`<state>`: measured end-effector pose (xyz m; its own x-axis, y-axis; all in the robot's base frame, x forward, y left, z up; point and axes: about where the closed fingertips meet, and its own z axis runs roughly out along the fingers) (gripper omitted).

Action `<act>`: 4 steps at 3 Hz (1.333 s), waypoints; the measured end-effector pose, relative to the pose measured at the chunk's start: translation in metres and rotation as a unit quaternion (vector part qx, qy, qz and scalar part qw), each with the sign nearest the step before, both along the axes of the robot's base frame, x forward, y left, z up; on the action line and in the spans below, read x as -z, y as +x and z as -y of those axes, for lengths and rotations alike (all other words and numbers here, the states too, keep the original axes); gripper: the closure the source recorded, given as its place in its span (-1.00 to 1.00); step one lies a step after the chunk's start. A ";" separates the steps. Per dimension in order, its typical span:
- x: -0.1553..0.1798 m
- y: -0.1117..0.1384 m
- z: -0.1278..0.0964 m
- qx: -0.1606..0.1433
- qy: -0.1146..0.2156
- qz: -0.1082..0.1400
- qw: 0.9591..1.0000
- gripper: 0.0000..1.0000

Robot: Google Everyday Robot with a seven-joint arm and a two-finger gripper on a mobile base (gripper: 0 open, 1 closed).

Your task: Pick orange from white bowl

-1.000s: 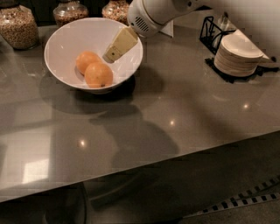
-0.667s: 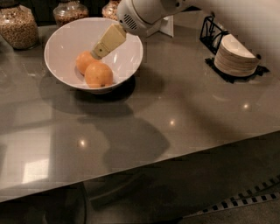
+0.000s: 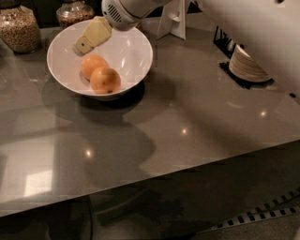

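A large white bowl (image 3: 136,56) stands at the back left of the grey counter. Two oranges lie in it, side by side: one nearer the front (image 3: 105,80) and one behind it to the left (image 3: 92,65). My gripper (image 3: 84,43) reaches in from the top on a white arm. Its yellowish tip hangs over the bowl's back left part, just above the rear orange and apart from it. It holds nothing that I can see.
Two glass jars of grain (image 3: 18,28) (image 3: 75,11) stand behind the bowl. A stack of small white dishes (image 3: 246,65) sits on a black rack at the right. A white card stand (image 3: 172,21) is at the back. The counter's front edge runs across the lower view.
The gripper has moved left across the bowl, from over its right rim to over its back left part. The view has not shifted. The oranges have not moved.
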<state>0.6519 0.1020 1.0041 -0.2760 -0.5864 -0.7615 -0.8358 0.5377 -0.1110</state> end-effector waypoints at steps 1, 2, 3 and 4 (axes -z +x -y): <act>0.007 -0.005 -0.006 0.021 -0.004 -0.038 0.999 -0.62; 0.019 -0.013 -0.008 0.040 -0.008 -0.074 0.996 -0.26; 0.035 -0.020 -0.012 0.048 -0.010 -0.111 0.993 -0.26; 0.052 -0.025 -0.018 0.050 -0.008 -0.145 0.988 -0.30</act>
<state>0.6274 0.1201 0.9524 -0.5375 -0.5573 -0.6329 -0.7772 0.6186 0.1154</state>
